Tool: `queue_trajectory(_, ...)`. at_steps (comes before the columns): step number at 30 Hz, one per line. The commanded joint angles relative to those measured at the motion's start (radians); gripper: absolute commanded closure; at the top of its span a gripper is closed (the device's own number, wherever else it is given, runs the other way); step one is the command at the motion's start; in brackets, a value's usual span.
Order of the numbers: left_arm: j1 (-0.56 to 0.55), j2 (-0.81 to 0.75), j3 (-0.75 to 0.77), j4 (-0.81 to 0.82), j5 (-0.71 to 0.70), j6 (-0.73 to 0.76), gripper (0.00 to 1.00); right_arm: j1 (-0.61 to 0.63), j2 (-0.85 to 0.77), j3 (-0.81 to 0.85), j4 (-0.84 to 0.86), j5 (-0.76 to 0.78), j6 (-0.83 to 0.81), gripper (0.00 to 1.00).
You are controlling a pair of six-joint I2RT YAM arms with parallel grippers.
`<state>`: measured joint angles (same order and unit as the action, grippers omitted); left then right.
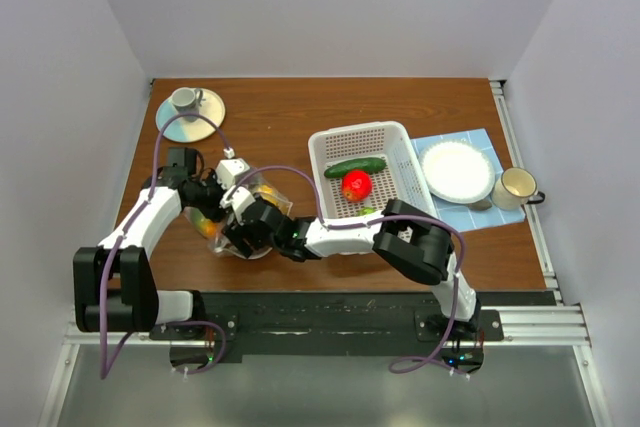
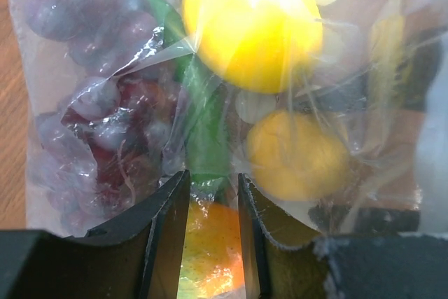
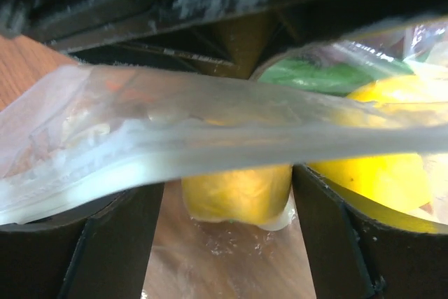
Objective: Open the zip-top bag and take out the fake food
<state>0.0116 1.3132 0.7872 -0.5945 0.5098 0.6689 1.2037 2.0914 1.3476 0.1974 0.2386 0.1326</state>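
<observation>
The zip-top bag [image 1: 262, 190] lies on the table left of centre, both grippers at it. In the left wrist view the bag [image 2: 140, 47] holds purple grapes [image 2: 84, 103], a yellow lemon [image 2: 252, 26], a second yellow fruit [image 2: 297, 155], a green piece [image 2: 204, 138] and an orange one [image 2: 210, 243]. My left gripper [image 2: 210, 187] is part open on the bag's plastic. My right gripper [image 3: 225, 194] is open, with the bag's zip rim [image 3: 210, 138] across its fingers and a yellow fruit [image 3: 238, 194] between them. A dark green cucumber [image 1: 355, 166] and a red round one [image 1: 356, 185] lie in the basket.
The white perforated basket [image 1: 400, 142] stands right of centre. A cup [image 1: 185, 99] on a saucer [image 1: 205, 117] is at the back left. A white plate [image 1: 457, 169] on a blue cloth [image 1: 480, 139] and a mug [image 1: 515, 187] are at the right.
</observation>
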Motion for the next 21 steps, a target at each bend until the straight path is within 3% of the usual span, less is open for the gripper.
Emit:
queue_trajectory(1,-0.002,-0.022,0.001,0.004,0.01,0.008,0.62,-0.004,-0.01,-0.045,0.03,-0.019,0.032,0.28)
queue_trajectory(7,-0.002,-0.02,0.007,0.002,0.007,0.009,0.62,-0.004,-0.014,-0.065,0.03,-0.021,0.032,0.44)
queue_trajectory(10,-0.004,-0.02,0.01,-0.002,0.009,0.008,0.62,-0.004,-0.03,-0.084,0.04,-0.016,0.035,0.48)
queue_trajectory(18,-0.002,-0.025,0.014,-0.01,0.015,0.005,0.62,-0.004,-0.008,-0.042,0.059,0.01,0.036,0.35)
queue_trajectory(21,-0.002,-0.028,0.006,-0.011,0.012,0.006,0.63,-0.004,-0.007,-0.036,0.088,0.01,0.018,0.59)
